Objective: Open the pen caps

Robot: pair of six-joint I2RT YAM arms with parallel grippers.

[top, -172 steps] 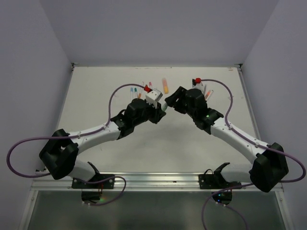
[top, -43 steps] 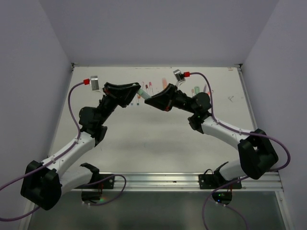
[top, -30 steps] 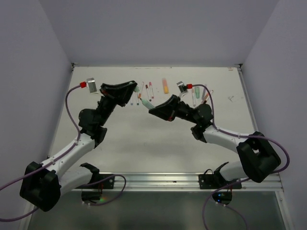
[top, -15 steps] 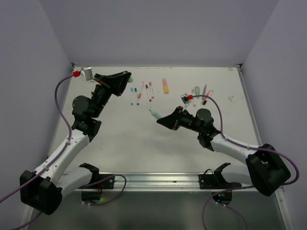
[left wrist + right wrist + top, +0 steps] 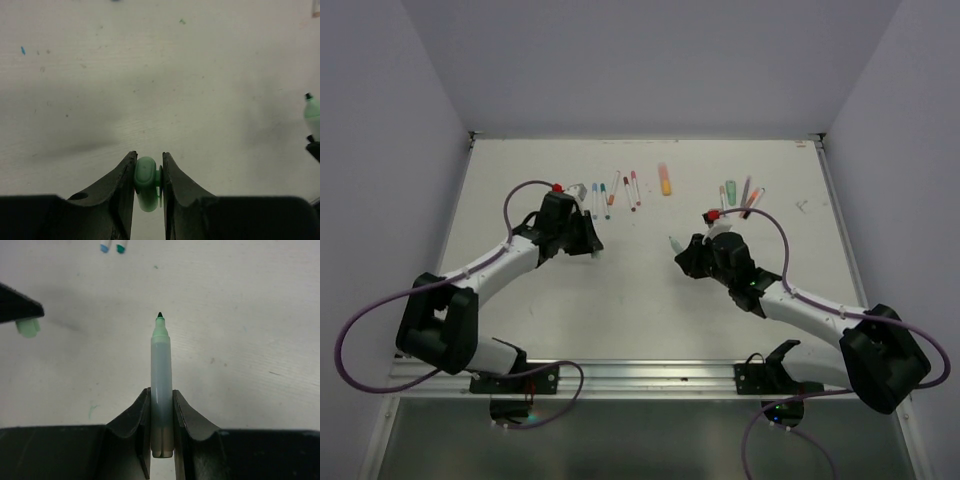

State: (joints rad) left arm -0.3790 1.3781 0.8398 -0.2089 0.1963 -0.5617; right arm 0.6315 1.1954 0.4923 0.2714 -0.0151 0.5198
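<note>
My left gripper is shut on a mint green pen cap, held low over the table left of centre. My right gripper is shut on the uncapped pale green pen, its tip pointing away over the table; it shows in the top view. The cap also shows at the left edge of the right wrist view, and the pen tip at the right edge of the left wrist view. More pens lie in a row at the back.
An orange highlighter lies at the back centre. A few more pens lie at the back right. Blue and green pen ends show at the top of the right wrist view. White walls close the table's sides.
Both arms have come down from their raised pose, the left toward the table's left-centre with the cap, the right toward centre with the pen. Cap and pen are now apart.
</note>
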